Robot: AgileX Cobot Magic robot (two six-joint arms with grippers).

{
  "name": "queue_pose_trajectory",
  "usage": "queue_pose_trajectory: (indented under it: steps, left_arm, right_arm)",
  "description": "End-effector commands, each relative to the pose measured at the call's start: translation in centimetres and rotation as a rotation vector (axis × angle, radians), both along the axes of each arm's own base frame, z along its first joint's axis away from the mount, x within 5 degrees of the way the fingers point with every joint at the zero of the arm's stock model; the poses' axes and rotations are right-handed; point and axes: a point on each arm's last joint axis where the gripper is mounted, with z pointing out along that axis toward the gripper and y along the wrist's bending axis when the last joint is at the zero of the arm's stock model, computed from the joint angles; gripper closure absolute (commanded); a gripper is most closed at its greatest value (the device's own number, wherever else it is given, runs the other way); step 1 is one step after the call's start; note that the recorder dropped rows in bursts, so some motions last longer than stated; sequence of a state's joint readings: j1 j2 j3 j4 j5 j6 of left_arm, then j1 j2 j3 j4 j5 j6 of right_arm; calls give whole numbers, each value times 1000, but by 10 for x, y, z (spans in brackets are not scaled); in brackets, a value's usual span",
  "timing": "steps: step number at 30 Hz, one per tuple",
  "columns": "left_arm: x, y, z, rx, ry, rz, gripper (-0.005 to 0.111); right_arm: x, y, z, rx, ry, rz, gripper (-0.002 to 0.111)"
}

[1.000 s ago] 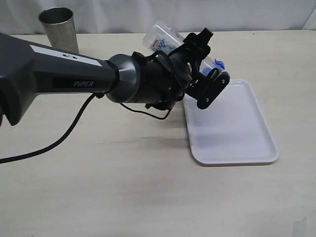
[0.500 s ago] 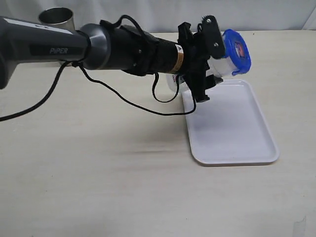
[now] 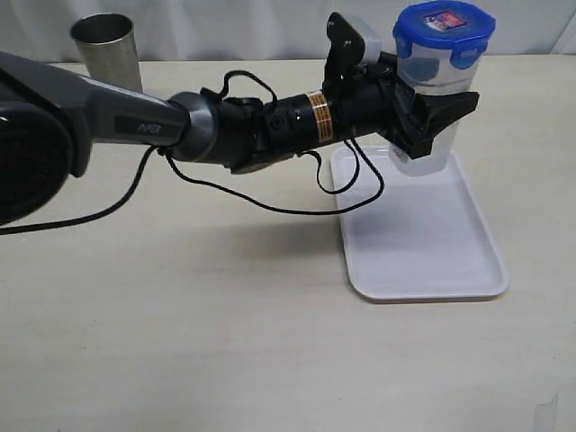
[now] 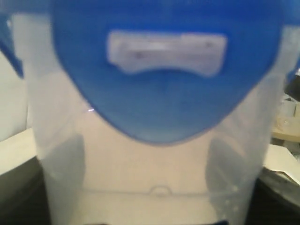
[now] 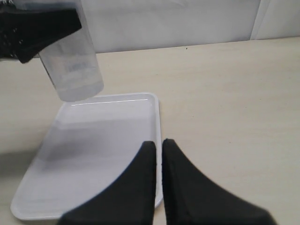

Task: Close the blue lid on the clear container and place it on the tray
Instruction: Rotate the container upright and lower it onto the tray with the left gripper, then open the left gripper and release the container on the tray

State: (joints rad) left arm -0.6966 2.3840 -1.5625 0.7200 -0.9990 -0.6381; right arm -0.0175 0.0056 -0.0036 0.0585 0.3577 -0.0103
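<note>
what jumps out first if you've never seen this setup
The left end effector grips the clear container upright, with the blue lid on top, over the far end of the white tray. A grey steel cup stands alone at the far left of the table.

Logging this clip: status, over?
Left end effector gripping clear container, blue lid on, upright over far end of tray. Right end effector shut, empty. Nothing in the path.

Grey steel cup (image 3: 106, 49) standing upright near the far left edge of the table (image 3: 180, 342) I work on, open mouth up, pale wood-look tabletop matte and lightly streaked, plain white wall (image 3: 225, 27) behind the far edge.
</note>
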Motion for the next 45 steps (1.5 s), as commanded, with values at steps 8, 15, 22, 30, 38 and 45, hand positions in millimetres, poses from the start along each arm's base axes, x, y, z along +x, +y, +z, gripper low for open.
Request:
queue_pose_trajectory:
  steps: [8, 15, 22, 30, 38, 45]
  left_arm:
    - [5, 3, -60, 5, 31, 50, 107]
    - [1, 0, -69, 53, 2, 44, 107]
    - [-10, -11, -71, 69, 5, 20, 107]
    - [-4, -9, -76, 114, 51, 84, 43]
    - [-6, -9, -86, 235, 32, 62, 19]
    - [-7, -9, -87, 248, 26, 53, 19]
  right_arm:
    - [0, 0, 0, 9, -12, -5, 104]
    - [0, 0, 0, 9, -12, -5, 104]
    - [0, 0, 0, 9, -12, -5, 104]
    - [0, 0, 0, 9, -14, -5, 104]
    - [0, 0, 0, 9, -14, -5, 104]
    - [0, 0, 0, 9, -14, -5, 104]
